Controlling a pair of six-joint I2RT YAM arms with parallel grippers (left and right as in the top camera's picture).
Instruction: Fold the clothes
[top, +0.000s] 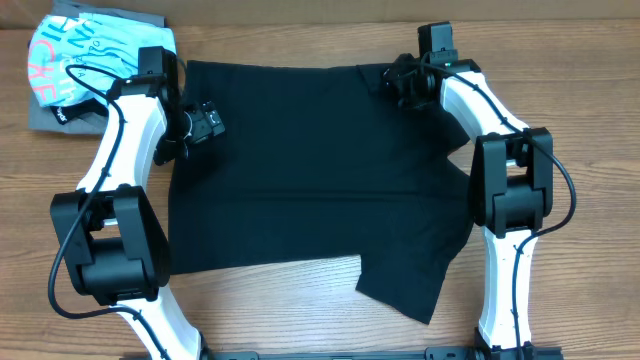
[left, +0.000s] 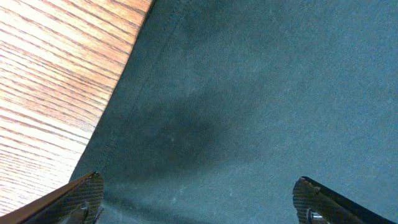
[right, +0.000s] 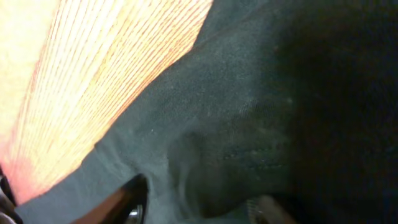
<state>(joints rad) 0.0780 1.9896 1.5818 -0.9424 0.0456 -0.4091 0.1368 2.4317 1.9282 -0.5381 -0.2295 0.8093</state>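
Observation:
The clothes, a black T-shirt (top: 310, 170), lie spread flat on the wooden table, with one sleeve (top: 410, 280) sticking out at the front right. My left gripper (top: 205, 122) hovers over the shirt's left hem, wide open; in the left wrist view (left: 199, 199) only flat black fabric (left: 249, 93) lies between its fingertips (left: 87, 190). My right gripper (top: 395, 82) sits at the shirt's far right edge. The right wrist view (right: 199, 205) shows its jaws partly apart, with a raised ridge of black fabric (right: 211, 162) between them and one finger (right: 127, 202) pressing into the cloth.
A light blue lettered shirt (top: 75, 60) rests on a grey folded garment (top: 55, 118) at the far left corner, just behind the left arm. Bare wood (top: 290, 310) shows in front of the shirt and along its left hem (left: 50, 74).

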